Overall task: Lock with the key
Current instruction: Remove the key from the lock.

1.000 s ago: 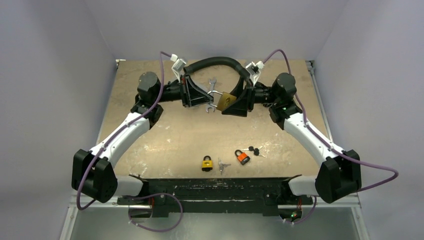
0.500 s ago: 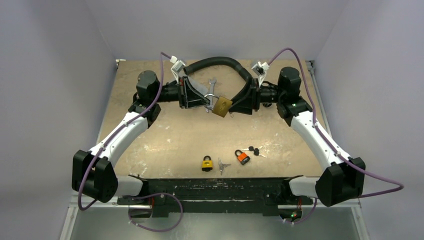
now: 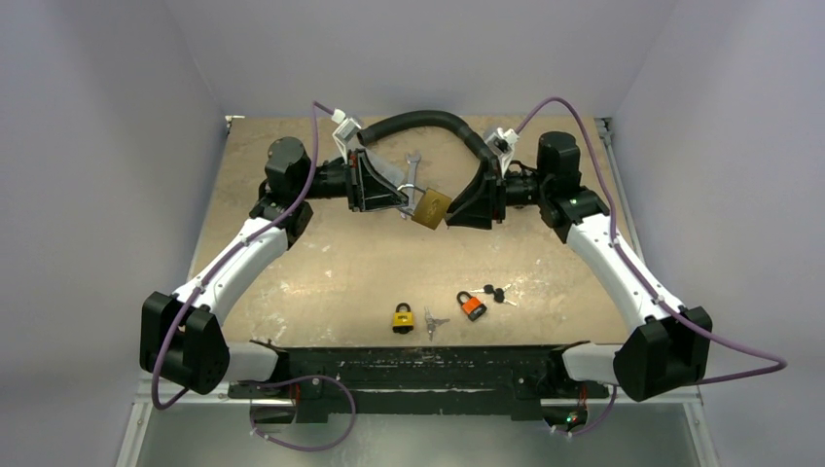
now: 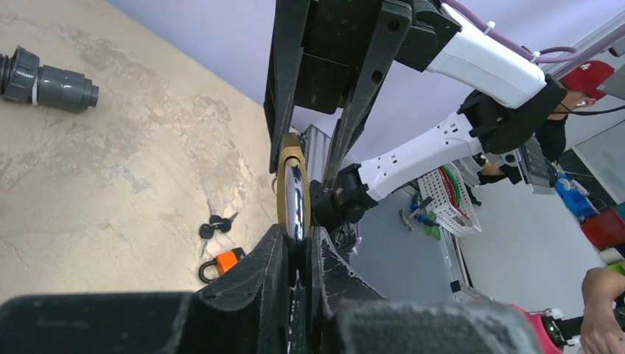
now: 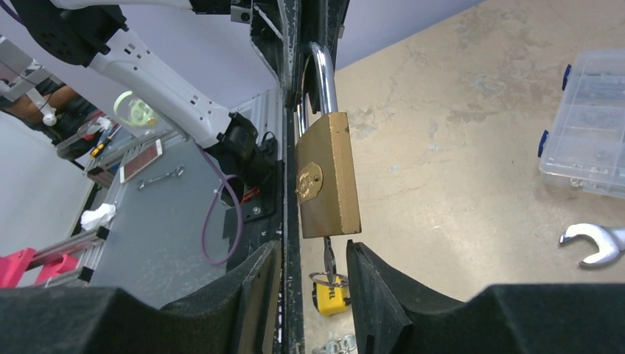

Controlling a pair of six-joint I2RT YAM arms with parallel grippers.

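Observation:
A brass padlock hangs in the air over the far middle of the table. My left gripper is shut on its chrome shackle, and the fingers press on it from both sides. In the right wrist view the padlock hangs with a key sticking out of its bottom end. My right gripper stands open, one finger on each side of that key, with a gap on both sides. A key ring hangs from the key.
On the near table lie a yellow padlock, silver keys, an orange padlock and black-headed keys. A wrench and a black hose lie at the back. A clear plastic box and a grey pipe fitting also lie there.
My right gripper drew back to the right off the padlock body, then came back to the key end with its jaws narrower. The left gripper kept hold of the shackle.

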